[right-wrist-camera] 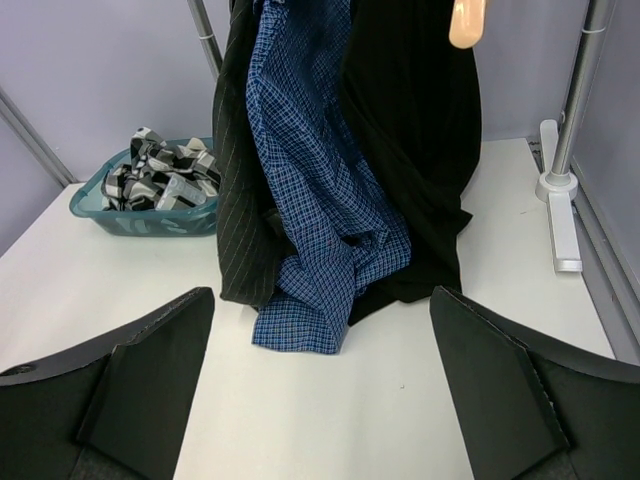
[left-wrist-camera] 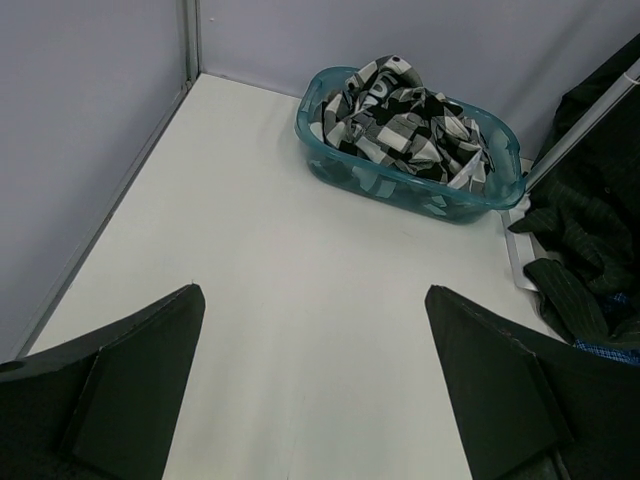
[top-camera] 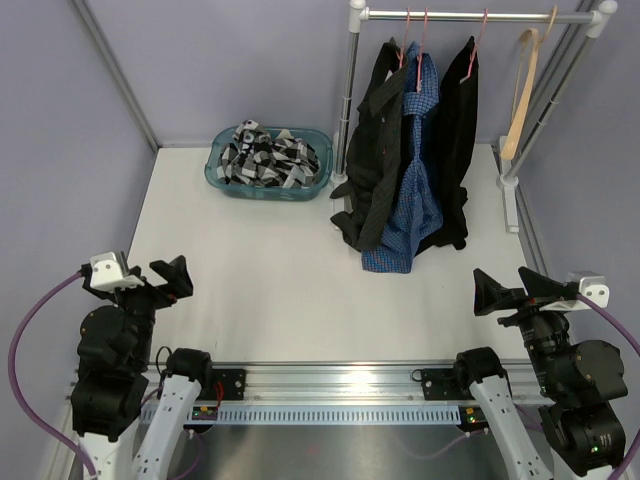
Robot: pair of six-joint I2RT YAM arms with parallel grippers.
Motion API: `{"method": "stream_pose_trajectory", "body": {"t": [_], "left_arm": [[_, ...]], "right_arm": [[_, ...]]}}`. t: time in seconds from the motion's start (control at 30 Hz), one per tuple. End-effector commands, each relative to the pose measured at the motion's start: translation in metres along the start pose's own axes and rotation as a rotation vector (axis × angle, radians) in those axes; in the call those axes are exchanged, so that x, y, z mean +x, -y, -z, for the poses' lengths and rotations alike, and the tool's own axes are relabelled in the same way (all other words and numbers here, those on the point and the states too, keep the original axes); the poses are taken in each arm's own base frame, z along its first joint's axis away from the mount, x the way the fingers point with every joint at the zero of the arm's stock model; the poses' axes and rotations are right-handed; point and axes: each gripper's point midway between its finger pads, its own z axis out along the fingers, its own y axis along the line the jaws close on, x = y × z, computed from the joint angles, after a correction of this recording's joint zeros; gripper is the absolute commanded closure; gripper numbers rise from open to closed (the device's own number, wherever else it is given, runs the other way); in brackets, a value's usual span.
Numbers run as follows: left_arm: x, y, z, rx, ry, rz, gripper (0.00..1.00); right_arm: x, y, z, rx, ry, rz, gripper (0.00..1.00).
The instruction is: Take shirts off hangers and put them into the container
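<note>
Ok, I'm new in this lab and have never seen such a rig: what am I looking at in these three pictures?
The top picture looks down from above and behind two robot arms, the left arm and the right arm, bolted at the near edge of a white table. The other two come from a camera on each wrist. The dark wedges at the bottom are the left fingers and right fingers, wide open and holding nothing. On the far side, a teal tub holds a black-and-white check shirt. On the rail, a blue check shirt hangs between two black shirts on pink hangers, their tails resting on the table. A wooden hanger hangs empty at the right.
</note>
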Motion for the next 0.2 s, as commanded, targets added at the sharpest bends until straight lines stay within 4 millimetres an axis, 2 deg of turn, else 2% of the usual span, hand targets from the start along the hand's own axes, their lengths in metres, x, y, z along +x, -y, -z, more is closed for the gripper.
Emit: {"method": "stream_pose_trajectory", "body": {"t": [0.0,0.17], "left_arm": [[-0.001,0.0057,-0.0008,0.029,0.005,0.008,0.01],[0.0031,0.0072,-0.0039,0.033,-0.012,0.011,0.01]], "right_arm": [[-0.0075,0.0003,0.0017,-0.005,0.037,0.008,0.01],[-0.008,-0.0009,0.0017,-0.012,0.039,0.01,0.01]]}}
